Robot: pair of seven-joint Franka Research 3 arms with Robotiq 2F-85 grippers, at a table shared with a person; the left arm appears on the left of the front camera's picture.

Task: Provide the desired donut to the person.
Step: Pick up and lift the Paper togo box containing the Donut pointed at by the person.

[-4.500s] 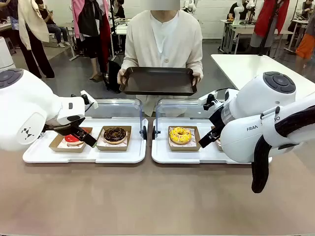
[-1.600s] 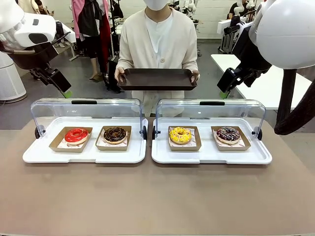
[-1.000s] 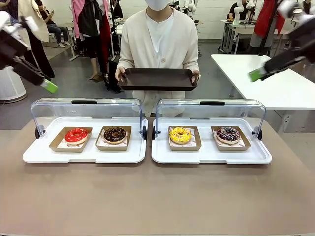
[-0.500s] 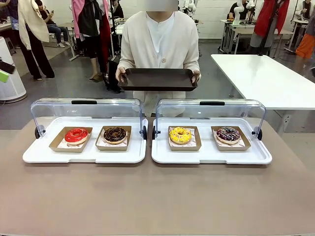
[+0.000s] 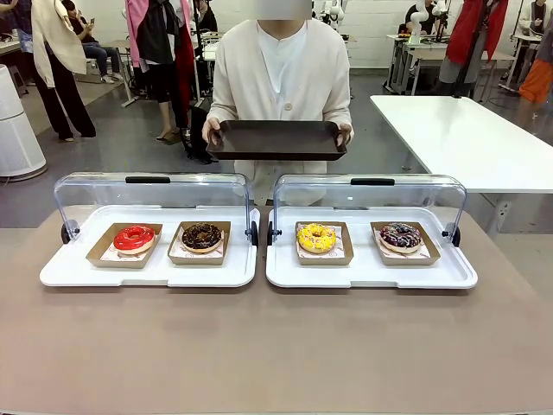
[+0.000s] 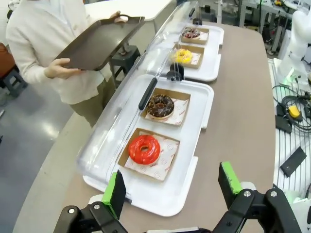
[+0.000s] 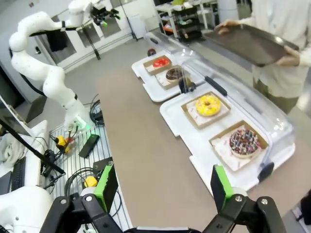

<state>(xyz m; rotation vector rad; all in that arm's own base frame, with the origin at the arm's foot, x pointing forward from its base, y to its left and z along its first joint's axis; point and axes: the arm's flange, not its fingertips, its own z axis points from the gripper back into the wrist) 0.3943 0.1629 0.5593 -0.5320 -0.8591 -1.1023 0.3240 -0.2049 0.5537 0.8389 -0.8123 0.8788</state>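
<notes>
My left gripper (image 6: 172, 183) and right gripper (image 7: 163, 188) hang over the bench (image 5: 276, 346), jaws wide and empty. The red donut (image 5: 134, 237) and chocolate donut (image 5: 201, 235) sit on the left white tray (image 5: 155, 275). The yellow donut (image 5: 316, 236) and sprinkled donut (image 5: 400, 235) sit on the right white tray (image 5: 371, 277). The person (image 5: 281, 78) holds a bare dark tray (image 5: 276, 138) beyond the bench's far edge. Which donut is wanted I can't tell, so I'd await a cue, then pinch the card boat (image 5: 97, 258), never the icing.

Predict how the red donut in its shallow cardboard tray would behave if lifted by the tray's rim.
The cardboard tray looks thin and shallow, so it would probably flex rather than stay stiff. The red donut appears to sit loose on a paper liner, so it may slide if the tray tilts. Its glossy glaze likely smears under direct pressure.
</notes>
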